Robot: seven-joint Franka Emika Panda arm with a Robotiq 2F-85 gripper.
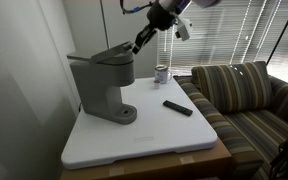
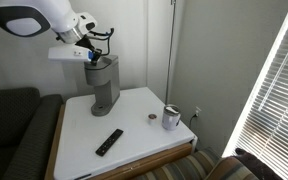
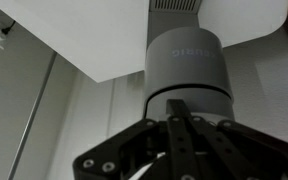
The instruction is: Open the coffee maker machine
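Pincer, fingers seemingly pressed together, touches the front lip of the head of the coffee maker machine, which stands near the wall-side edge of the white worktop; lift along the lid's hinge arc, with open air above, wall close behind, remote well apart.

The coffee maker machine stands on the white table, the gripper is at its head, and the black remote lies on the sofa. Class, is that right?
Not quite: in an exterior view the black remote lies on the white table, not on the sofa. The coffee maker machine does stand on that table, with the gripper at its head.
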